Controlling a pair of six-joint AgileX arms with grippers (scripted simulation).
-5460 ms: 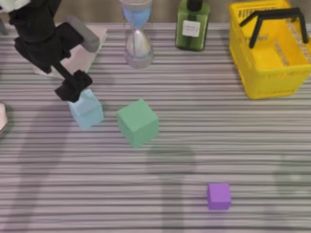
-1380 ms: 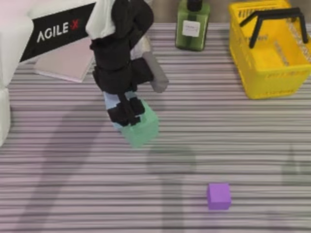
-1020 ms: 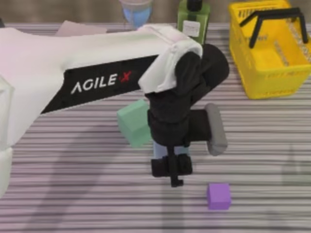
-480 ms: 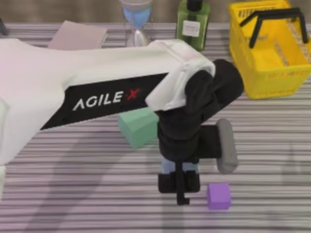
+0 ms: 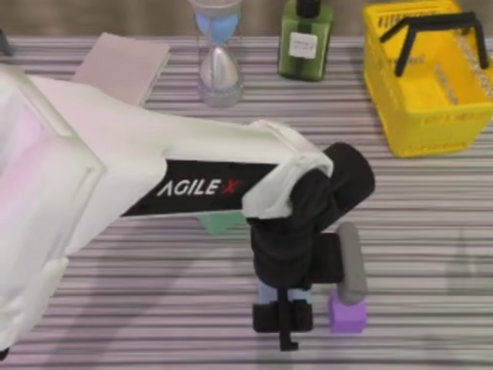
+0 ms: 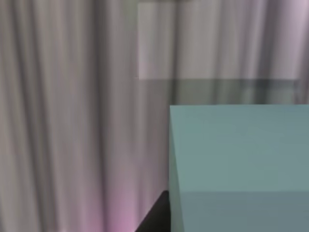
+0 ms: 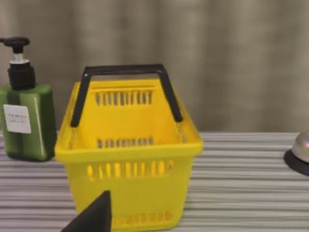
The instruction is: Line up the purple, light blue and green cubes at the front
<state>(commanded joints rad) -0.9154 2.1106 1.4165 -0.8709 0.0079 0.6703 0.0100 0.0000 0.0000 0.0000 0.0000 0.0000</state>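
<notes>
The light blue cube (image 5: 268, 294) sits pinched in my left gripper's (image 5: 283, 317) fingers at the front of the counter (image 5: 154, 308), just left of the purple cube (image 5: 347, 316). The green cube (image 5: 221, 223) lies behind, mostly hidden under my left arm. My right arm is out of the top view, facing the yellow basket (image 7: 128, 150).

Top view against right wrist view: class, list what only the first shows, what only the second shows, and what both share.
Only the top view: the left tool holding the light blue cube beside the purple cube, the green cube, the hourglass and a pink pad. Only the right wrist view: a bell at the edge. Both: the yellow basket and green bottle.
</notes>
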